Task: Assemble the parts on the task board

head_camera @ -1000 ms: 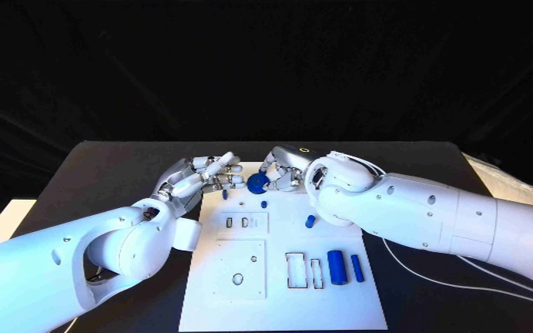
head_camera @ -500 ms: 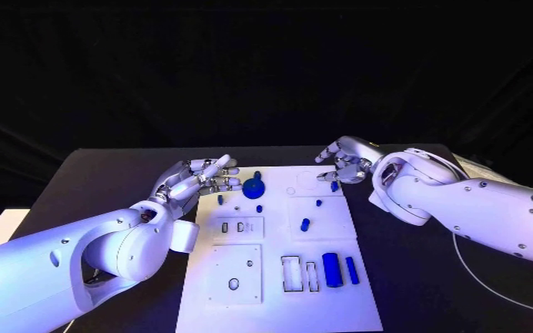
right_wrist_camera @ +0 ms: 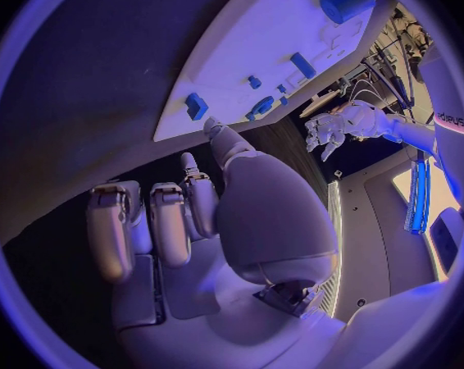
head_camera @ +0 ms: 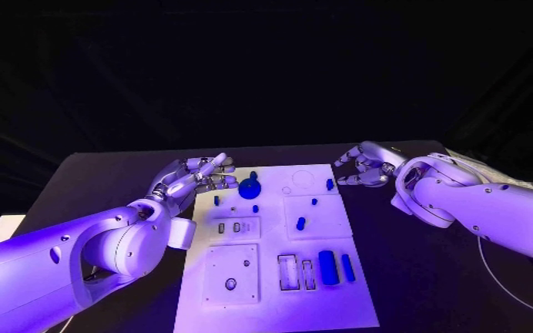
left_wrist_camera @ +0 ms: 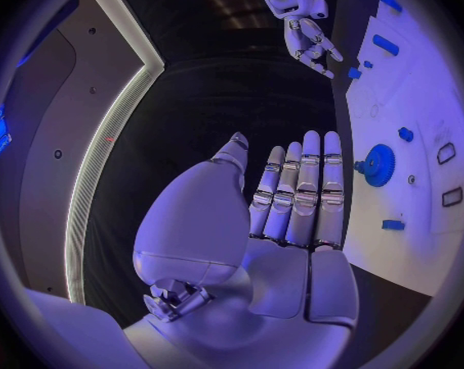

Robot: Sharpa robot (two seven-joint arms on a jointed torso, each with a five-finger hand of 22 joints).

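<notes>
Only the right hand has changed place in the last second: the right hand, which was over the far middle of the task board beside the round blue gear, has pulled back off the board's far right edge and now hovers over the black table, holding nothing, its fingers loosely curled in. The left hand stays just off the board's far left edge, fingers straight and together, palm empty. The gear is now uncovered and sits alone near the board's far edge, left of centre, so I judge that it has just been placed or released there and the next part is due. Of the loose parts, the large blue cylinder lies near the board's right edge toward the near corner, its long axis running from near edge to far edge, with a slimmer blue bar just beside it, parallel. A small blue peg lies mid-board, aligned much the same way.
</notes>
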